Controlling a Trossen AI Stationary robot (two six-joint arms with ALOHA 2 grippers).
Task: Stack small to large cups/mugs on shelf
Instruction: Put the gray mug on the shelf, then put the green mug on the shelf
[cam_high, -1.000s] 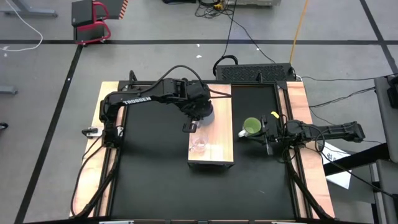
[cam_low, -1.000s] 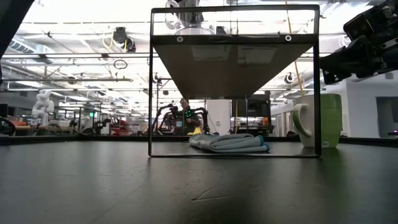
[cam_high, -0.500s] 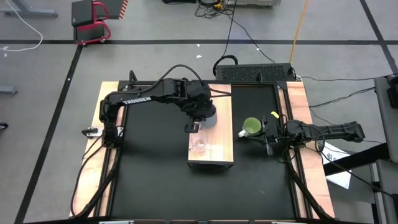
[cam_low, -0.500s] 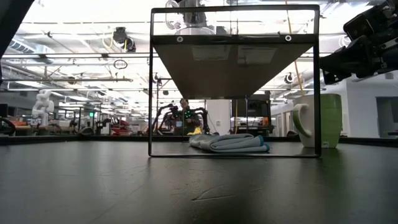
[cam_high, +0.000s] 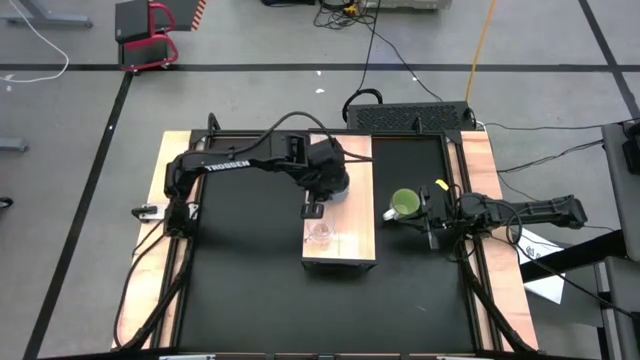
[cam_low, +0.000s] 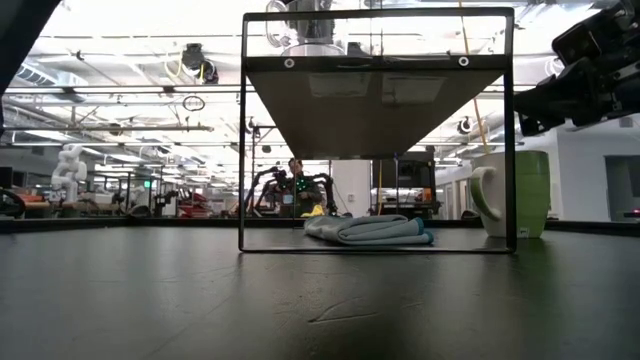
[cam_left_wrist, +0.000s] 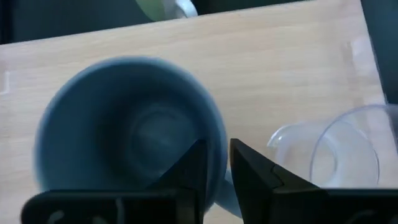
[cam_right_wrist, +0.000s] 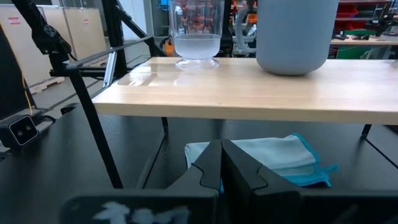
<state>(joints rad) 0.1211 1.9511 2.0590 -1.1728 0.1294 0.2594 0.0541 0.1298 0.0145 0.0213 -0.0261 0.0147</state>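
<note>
2 cups on shelf (cam_high: 355, 250): glass cup (cam_high: 320, 233), blue mug (cam_high: 338, 188) | 1 green mug (cam_high: 405, 204) on table | both tools together

A light blue folded cloth (cam_low: 370, 230) is lying on the black table (cam_high: 250, 290) beneath the raised wooden top; a red-framed cart (cam_high: 150, 30) is standing on the grey floor beyond the table's far left corner; white papers (cam_high: 545, 270) are lying off the right edge.

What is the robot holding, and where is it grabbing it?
The left gripper pinches the blue mug by its rim, on the shelf. The right gripper holds nothing.
</note>
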